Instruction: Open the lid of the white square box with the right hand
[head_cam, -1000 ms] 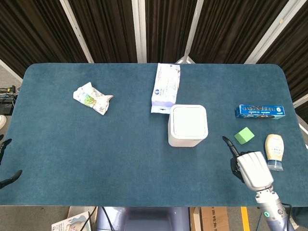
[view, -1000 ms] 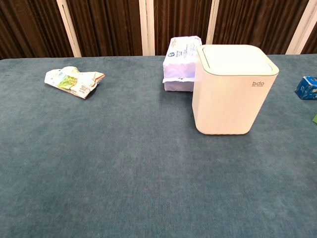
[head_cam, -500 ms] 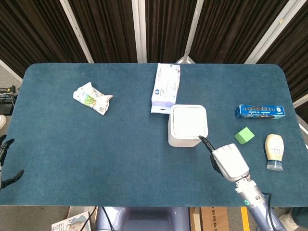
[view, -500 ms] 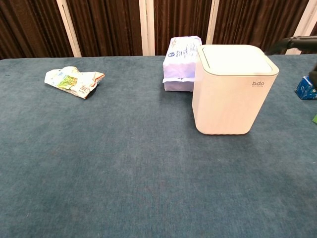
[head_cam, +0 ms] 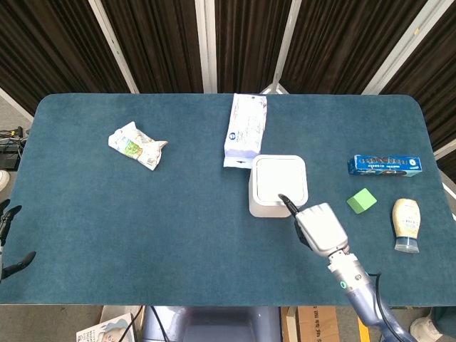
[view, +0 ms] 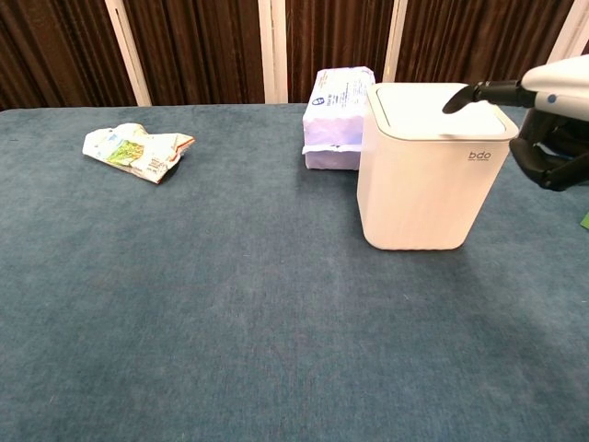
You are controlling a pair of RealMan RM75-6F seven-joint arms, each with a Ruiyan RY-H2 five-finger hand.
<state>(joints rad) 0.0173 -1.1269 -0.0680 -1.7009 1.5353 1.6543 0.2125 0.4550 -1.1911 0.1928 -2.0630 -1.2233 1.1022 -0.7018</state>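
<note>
Now we see the white square box [head_cam: 278,186] standing upright a little right of the table's middle, its lid [view: 439,111] shut and flat. Our right hand [head_cam: 320,228] sits at the near right corner of the box, one dark finger stretched out over the lid's near edge while the others curl in below; it has hold of nothing. In the chest view that fingertip [view: 457,98] hovers just at the lid's surface, and we cannot tell whether it touches. Our left hand [head_cam: 8,242] shows only as dark fingertips at the far left edge of the head view, over the table's left edge, and they are spread wide open. Just beyond the box, touching or nearly touching its far left corner, lies a pale purple wipes pack [head_cam: 246,128]. Well to the left lies a crumpled snack wrapper [head_cam: 135,144]. To the right of the box we see a blue biscuit packet [head_cam: 385,164], a green cube [head_cam: 362,201] and a pale squeeze bottle [head_cam: 406,224].
</note>
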